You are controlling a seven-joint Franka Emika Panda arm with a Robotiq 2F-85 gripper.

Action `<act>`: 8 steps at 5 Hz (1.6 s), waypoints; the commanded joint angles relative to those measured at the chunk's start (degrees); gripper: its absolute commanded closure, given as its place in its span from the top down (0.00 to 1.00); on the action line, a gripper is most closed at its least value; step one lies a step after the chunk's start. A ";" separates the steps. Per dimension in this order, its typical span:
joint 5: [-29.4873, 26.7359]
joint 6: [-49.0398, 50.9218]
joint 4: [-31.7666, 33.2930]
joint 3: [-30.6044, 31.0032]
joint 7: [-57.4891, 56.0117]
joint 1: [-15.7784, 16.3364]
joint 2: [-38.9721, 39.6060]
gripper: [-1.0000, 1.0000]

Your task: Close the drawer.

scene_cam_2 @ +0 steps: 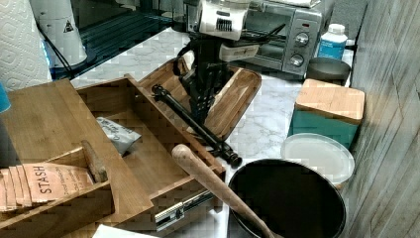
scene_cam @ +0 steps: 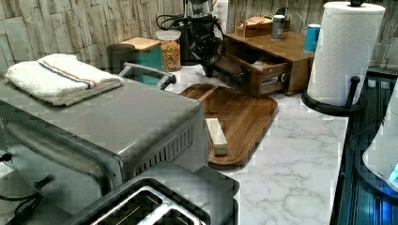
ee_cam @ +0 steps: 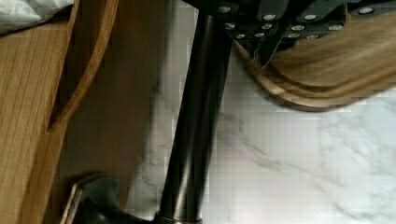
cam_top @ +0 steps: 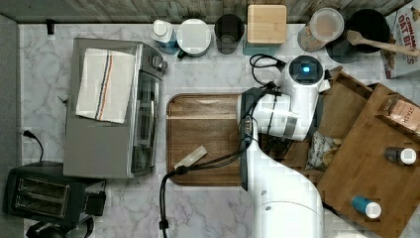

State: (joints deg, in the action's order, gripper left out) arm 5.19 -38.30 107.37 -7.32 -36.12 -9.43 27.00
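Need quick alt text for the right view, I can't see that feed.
The drawer stands pulled out, a packet inside. The gripper hangs at its dark bar handle, above the counter.

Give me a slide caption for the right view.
Claw at the dark bar handle of the open drawer.

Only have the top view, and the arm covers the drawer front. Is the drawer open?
Observer: Yes. In the right view the drawer is pulled well out, with its slide rail exposed.
Operator: Where is the hand?
Observer: The hand is down at the black bar handle, near its middle. I cannot tell if they touch.
Operator: Is the packet sticking up?
Observer: No, the packet lies flat below the walls.
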 commanded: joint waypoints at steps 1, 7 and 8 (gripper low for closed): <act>2.97 3.78 -5.73 -12.26 -2.10 -10.86 1.20 0.00; 8.38 -9.07 6.29 -22.15 1.72 -6.35 -4.64 0.00; 8.38 -9.09 6.28 -22.15 1.73 -6.35 -4.65 0.00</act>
State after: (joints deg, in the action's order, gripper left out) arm 11.64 -46.97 116.05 -19.42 -35.22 -7.14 23.86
